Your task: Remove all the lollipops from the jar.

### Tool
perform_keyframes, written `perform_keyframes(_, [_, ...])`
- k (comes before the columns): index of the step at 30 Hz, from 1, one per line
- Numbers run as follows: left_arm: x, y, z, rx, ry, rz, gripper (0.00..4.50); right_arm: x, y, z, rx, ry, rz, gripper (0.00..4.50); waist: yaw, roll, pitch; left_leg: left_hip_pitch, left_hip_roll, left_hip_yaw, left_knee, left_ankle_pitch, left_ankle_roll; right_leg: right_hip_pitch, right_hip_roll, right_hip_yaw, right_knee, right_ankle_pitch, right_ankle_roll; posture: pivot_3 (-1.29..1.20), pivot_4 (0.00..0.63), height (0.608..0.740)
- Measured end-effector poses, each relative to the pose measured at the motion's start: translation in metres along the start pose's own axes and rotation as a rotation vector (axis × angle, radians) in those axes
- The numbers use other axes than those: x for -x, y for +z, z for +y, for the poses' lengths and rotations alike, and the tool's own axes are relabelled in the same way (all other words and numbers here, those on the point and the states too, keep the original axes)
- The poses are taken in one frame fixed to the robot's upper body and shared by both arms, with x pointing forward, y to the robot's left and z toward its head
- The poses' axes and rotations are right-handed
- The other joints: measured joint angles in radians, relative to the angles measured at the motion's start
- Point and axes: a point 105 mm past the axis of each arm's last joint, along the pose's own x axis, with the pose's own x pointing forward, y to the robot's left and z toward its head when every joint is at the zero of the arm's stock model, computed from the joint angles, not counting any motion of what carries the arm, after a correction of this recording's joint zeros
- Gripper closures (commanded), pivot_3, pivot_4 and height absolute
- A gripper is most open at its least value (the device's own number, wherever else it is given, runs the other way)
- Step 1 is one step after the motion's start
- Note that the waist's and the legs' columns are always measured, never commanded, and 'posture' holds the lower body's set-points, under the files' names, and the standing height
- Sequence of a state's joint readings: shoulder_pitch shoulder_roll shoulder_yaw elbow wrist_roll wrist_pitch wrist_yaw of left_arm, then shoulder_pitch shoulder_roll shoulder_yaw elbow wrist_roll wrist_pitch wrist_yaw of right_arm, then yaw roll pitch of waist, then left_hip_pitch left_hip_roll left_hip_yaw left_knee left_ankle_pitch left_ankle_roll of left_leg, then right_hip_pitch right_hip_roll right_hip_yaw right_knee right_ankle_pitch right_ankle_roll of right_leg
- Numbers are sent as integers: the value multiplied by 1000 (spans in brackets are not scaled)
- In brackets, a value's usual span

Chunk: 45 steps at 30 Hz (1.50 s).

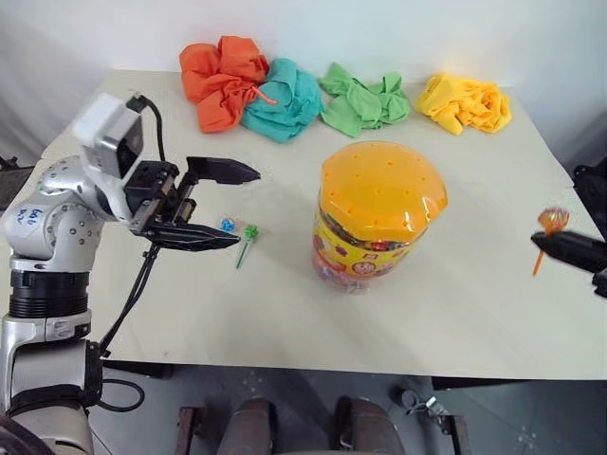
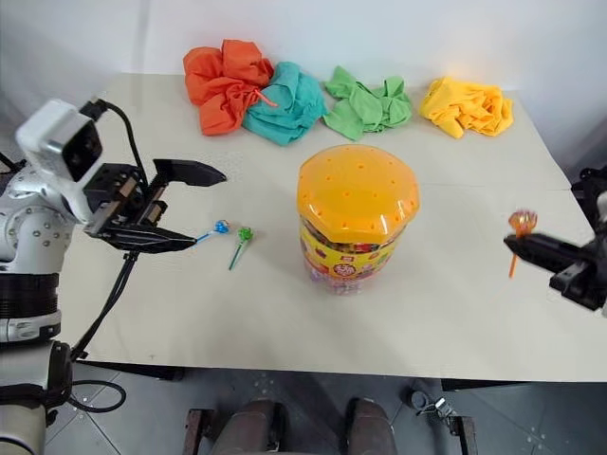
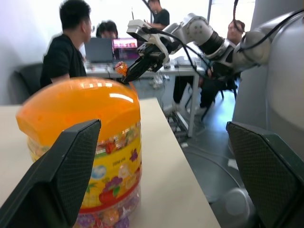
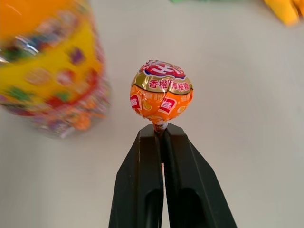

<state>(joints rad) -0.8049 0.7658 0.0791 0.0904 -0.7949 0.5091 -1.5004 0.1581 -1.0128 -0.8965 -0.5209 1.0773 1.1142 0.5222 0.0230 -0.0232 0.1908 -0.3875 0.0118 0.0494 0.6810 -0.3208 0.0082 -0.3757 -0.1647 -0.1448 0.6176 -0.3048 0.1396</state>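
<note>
The jar (image 1: 377, 216), a clear tub with a domed orange lid and yellow label, stands mid-table. To its left a green lollipop (image 1: 248, 237) and a blue lollipop (image 2: 218, 227) lie on the table. My left gripper (image 1: 228, 207) hovers open above the table's left part, pointing toward the jar, its fingers (image 3: 61, 175) spread wide. At the right edge of the table my right gripper (image 1: 541, 243) is shut on the stick of the orange lollipop (image 4: 161, 91), holding it above the tabletop.
Four crumpled cloths lie along the far edge: orange (image 1: 223, 78), teal (image 1: 285, 100), green (image 1: 365, 100) and yellow (image 1: 467, 102). In the left wrist view people sit at desks (image 3: 71, 52) beyond the table.
</note>
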Motion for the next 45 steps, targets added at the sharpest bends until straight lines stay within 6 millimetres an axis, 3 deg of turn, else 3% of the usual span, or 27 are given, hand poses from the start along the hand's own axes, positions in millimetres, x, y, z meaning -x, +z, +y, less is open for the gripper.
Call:
perform_keyframes(5, [-3, -5, 4, -20, 7, 53, 0, -29, -39, -6, -61, -63, 108, 4474, 1, 2, 1, 0, 0, 1, 0, 0, 0, -1, 0, 1, 0, 0, 0, 0, 150, 740])
perform_keyframes(8, [-4, -6, 5, -25, 11, 57, 0, -38, -47, -9, -70, -81, 134, 4474, 2, 3, 1, 0, 0, 1, 0, 0, 0, -1, 0, 1, 0, 0, 0, 0, 150, 740])
perform_keyframes(11, [-5, -7, 6, -34, 16, 57, 0, -46, -46, -14, -71, -104, 120, 3780, 4, 3, 1, 0, 0, 1, 0, 0, 0, -1, 0, 1, 0, 0, 0, 0, 150, 740])
perform_keyframes(16, [-7, -5, 10, -42, 47, 38, 0, -54, -60, -13, -89, -91, 154, 2068, 2, 3, 1, 0, 0, 1, 0, 0, 0, -1, 0, 1, 0, 0, 0, 0, 150, 740])
perform_keyframes(22, [-7, -6, 10, -45, 53, 49, 0, -56, -52, -11, -74, -72, 128, 33, 2, 3, 1, 0, 0, 1, 0, 0, 0, -1, 0, 0, 0, 0, 0, 0, 150, 740])
perform_keyframes(25, [-5, -7, 10, -44, 57, 71, 0, -52, -39, -4, -54, -33, 86, 33, 2, 4, 2, 0, 0, 1, 0, 0, 0, -1, 0, 1, 0, 0, 0, 0, 150, 740])
perform_keyframes(27, [-4, -7, 11, -44, 71, 75, 0, -47, -20, 4, -7, 12, 34, 33, 2, 5, 2, 0, 0, 1, 0, 0, 0, -1, 0, 1, 0, 0, 0, 0, 150, 740])
perform_keyframes(33, [2, -12, 23, 27, 177, 54, 0, -28, 45, 45, 212, 233, -174, 33, 2, 5, 2, 0, 0, 0, 0, 0, 0, -1, 0, 1, -1, 0, 0, 0, 150, 740])
perform_keyframes(35, [7, -15, 27, 35, 220, 63, 0, -20, 56, 59, 292, 315, -229, 33, 2, 5, 2, 0, 0, 0, 0, 0, 0, -1, 0, 0, -1, 0, 0, 0, 150, 740])
perform_keyframes(39, [22, -22, 22, 54, 260, 75, 0, -15, 45, 74, 425, 492, -204, 33, 3, 5, 2, 0, 0, 1, 0, -2, 1, -1, 0, 1, -2, 0, 0, 0, 150, 740])
perform_keyframes(45, [69, -46, 13, 122, 433, 99, 0, -20, 10, 47, 494, 546, -123, 33, 1, 5, 3, 0, 0, 2, 0, -2, 1, 0, 0, 1, -2, 0, 1, 0, 150, 740])
